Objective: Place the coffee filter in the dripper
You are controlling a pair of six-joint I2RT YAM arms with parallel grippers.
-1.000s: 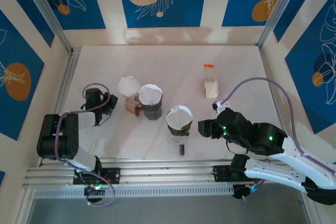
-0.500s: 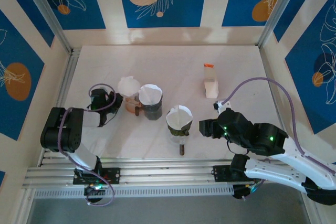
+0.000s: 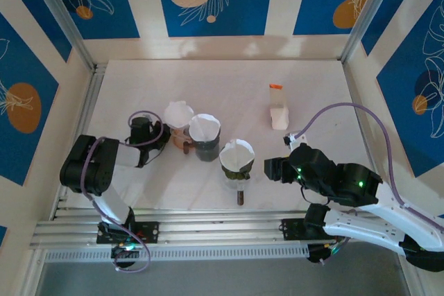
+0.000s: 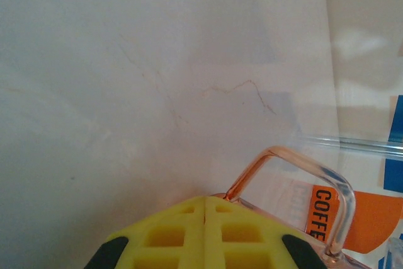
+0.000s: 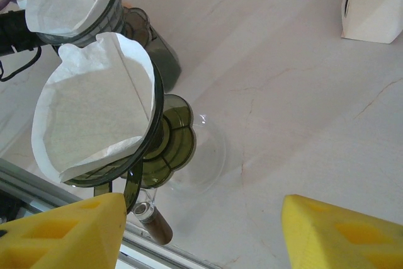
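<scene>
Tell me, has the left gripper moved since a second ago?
Yes. The left gripper has slid right, away from the aluminium side rail, toward the orange clear plastic dripper.

Three drippers (image 5: 169,131) stand in a diagonal row, each holding a filter (image 5: 94,114), with the box (image 3: 278,114) behind to the right.

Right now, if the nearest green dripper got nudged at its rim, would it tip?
Likely tips: the green dripper is widest at its rim, above a smaller base. Its paper filter looks thin and loose, so probably shifts or crumples.
</scene>
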